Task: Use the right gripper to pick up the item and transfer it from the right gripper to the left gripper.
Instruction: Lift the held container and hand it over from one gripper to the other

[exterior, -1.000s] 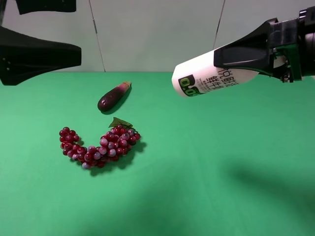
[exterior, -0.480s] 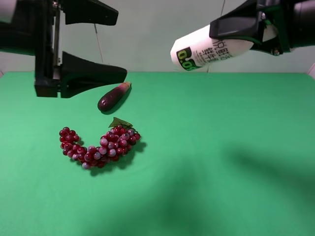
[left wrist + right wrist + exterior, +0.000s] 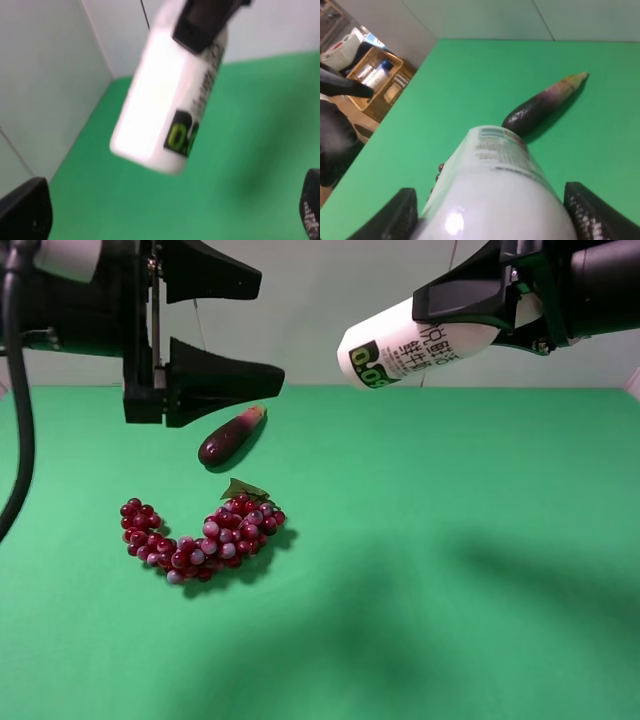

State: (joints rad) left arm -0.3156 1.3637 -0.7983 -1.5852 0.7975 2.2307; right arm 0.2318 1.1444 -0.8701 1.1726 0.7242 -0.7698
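The item, a white bottle (image 3: 400,340) with a green-and-black label, hangs in the air on its side, its base pointing left. My right gripper (image 3: 445,312) is shut on its cap end at the upper right. My left gripper (image 3: 270,328) hovers at the upper left, open wide, its fingertips a short gap from the bottle's base. In the left wrist view the bottle (image 3: 165,115) sits ahead of the open left gripper (image 3: 167,215), apart from both fingers. The right wrist view shows the bottle (image 3: 495,185) held in my right gripper (image 3: 500,217).
A dark purple eggplant (image 3: 230,437) and a red grape bunch (image 3: 200,535) lie on the green table (image 3: 450,570) below the left gripper. White walls stand behind. A wooden crate (image 3: 375,80) of bottles stands beyond the table's edge.
My left gripper has moved right, toward the bottle's base. The right gripper has carried the bottle up and slightly left.
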